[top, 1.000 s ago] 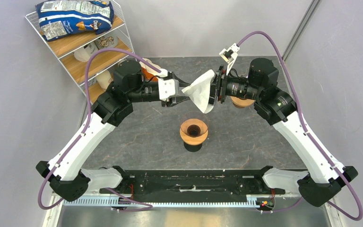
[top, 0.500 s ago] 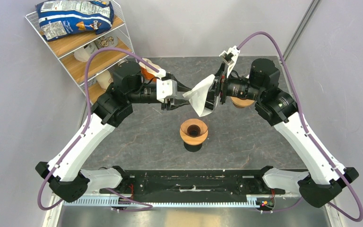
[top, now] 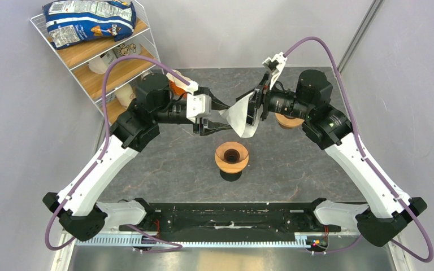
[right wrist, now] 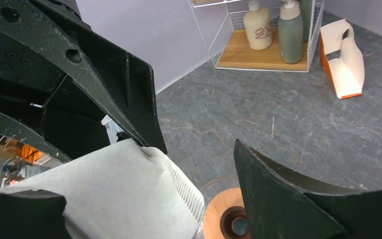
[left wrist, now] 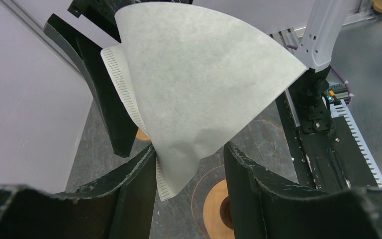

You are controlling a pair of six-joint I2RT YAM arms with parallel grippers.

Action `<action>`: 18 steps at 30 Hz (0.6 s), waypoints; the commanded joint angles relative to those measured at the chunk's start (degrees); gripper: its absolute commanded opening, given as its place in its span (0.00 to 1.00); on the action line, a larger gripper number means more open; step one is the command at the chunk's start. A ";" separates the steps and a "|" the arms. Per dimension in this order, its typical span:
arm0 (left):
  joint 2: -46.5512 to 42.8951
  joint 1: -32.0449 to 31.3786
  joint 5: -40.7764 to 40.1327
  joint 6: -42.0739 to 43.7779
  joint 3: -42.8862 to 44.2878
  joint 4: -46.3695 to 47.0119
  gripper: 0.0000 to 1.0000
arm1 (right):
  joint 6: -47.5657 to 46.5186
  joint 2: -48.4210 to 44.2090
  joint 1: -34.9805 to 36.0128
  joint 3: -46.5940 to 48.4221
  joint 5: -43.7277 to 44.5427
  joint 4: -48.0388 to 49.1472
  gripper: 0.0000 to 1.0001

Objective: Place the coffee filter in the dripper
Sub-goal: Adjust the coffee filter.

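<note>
Filter (top: 238,116): aloft over counter (top: 294,169), beyond dripper (top: 231,157), clear of it; left fingers (left wrist: 129,189): parted, filter's tip between them; right fingers (right wrist: 288,199): spread wide, filter against one

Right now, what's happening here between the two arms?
Both arms meet in mid-air at a thin cream-white paper cone filter. Its tip sits between the spread fingers of the left pincer; whether they grip it is unclear. The right pincer is open, with the paper lying against one finger. The clear glass dripper with a round wooden collar stands empty below; the filter is not in it yet.
</note>
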 commanded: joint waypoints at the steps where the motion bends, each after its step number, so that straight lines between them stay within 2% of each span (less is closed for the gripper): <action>1: 0.23 -0.27 2.48 -0.97 0.75 1.61 0.57 | 0.10 0.84 0.08 0.64 0.63 2.52 0.70; 2: 0.30 -0.27 2.46 -0.91 0.80 1.61 0.57 | -0.47 0.78 0.08 0.69 -0.03 2.00 0.67; 7: 0.42 -0.27 1.98 0.14 0.89 -0.75 0.50 | -1.95 -0.03 0.01 1.04 -1.51 0.90 0.65; 12: 0.28 -0.27 -0.38 1.90 0.41 -2.38 0.52 | -4.47 -1.24 0.07 0.37 -5.36 0.16 0.64; 18: -0.07 -0.27 -0.49 2.15 0.41 -2.35 0.41 | -7.46 -1.69 0.07 0.72 -6.33 -2.69 0.65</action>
